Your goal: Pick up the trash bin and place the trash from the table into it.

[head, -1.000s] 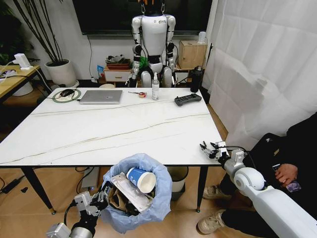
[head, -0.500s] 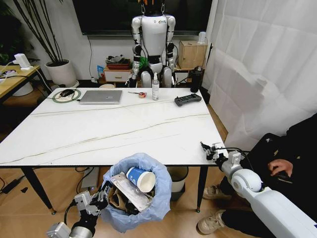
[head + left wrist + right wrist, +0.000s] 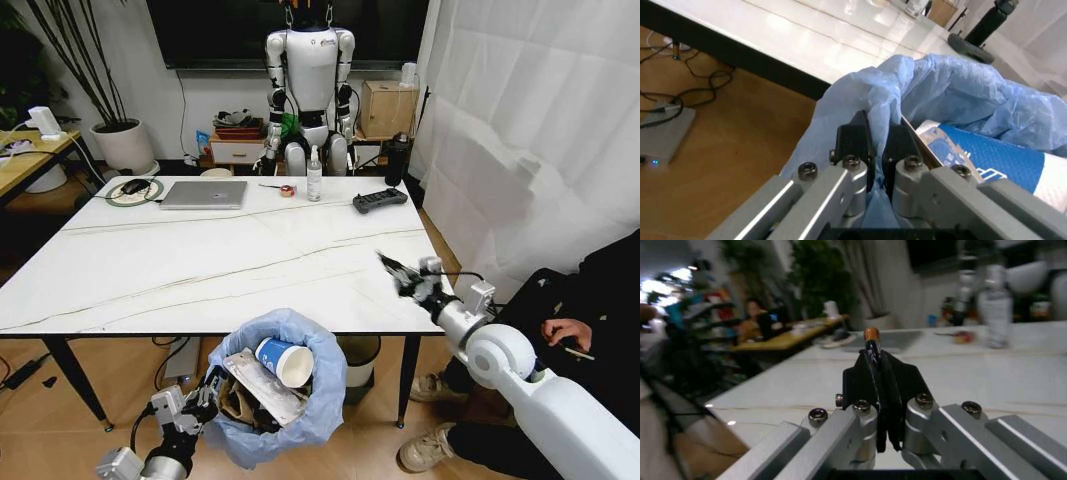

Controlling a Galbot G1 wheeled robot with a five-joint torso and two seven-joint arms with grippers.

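The left hand (image 3: 205, 392) grips the rim of the trash bin (image 3: 285, 385) below the white desk (image 3: 200, 265), a paper cup (image 3: 285, 362) on top, while the right hand (image 3: 405, 277) hovers over the desk's corner.

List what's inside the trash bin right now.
Trash bin holds a blue-and-white paper cup, a flat white packet and brown cardboard. Anything beneath is covered.

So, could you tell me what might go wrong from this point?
1. The left gripper holds the trash bin only by a pinch of its blue bag at the rim; the bag might slip or tear.
2. The paper cup and flat packet sit high in the bin and could tip out.
3. The right gripper is low over the table edge and could clip it.
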